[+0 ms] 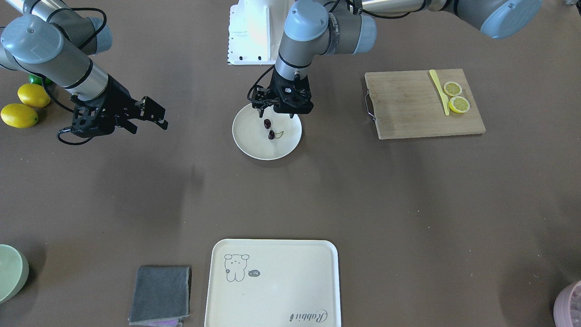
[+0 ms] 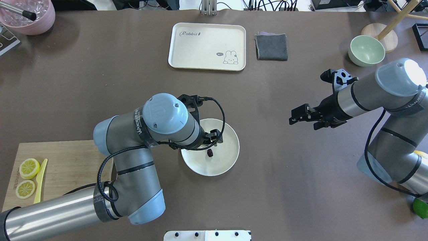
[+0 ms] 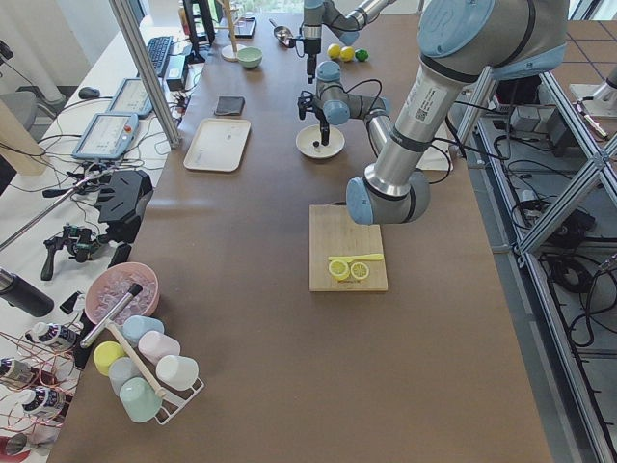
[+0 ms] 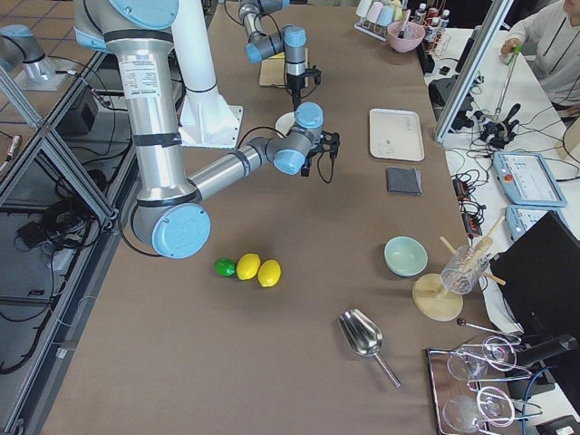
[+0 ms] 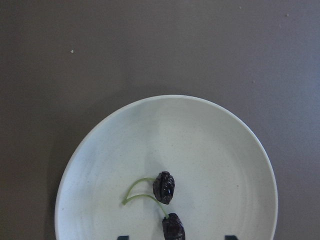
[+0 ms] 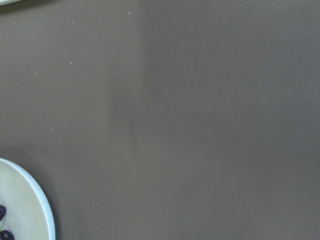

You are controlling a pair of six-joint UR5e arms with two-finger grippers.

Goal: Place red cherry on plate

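Observation:
The red cherry (image 1: pixel 271 134) is a pair of dark cherries on a thin green stem, lying inside the round cream plate (image 1: pixel 254 141) at mid-table. The left wrist view looks straight down on the cherry (image 5: pixel 164 187) resting on the plate (image 5: pixel 215 150). My left gripper (image 1: pixel 278 111) hovers over the plate's robot-side half, open, its fingertips wide apart on either side of the cherry and not touching it. From overhead, one cherry (image 2: pixel 210 153) shows just past the left gripper (image 2: pixel 214 140). My right gripper (image 2: pixel 299 117) hangs open over bare table, well away from the plate (image 2: pixel 227 157).
A wooden cutting board (image 1: pixel 408 109) holds two lemon slices and a yellow knife. A cream tray (image 1: pixel 272 281) and a grey cloth (image 1: pixel 161 293) lie on the far side from the robot. Two whole lemons (image 1: pixel 27 104) sit behind the right arm. A green bowl (image 2: pixel 366 50) is beyond it.

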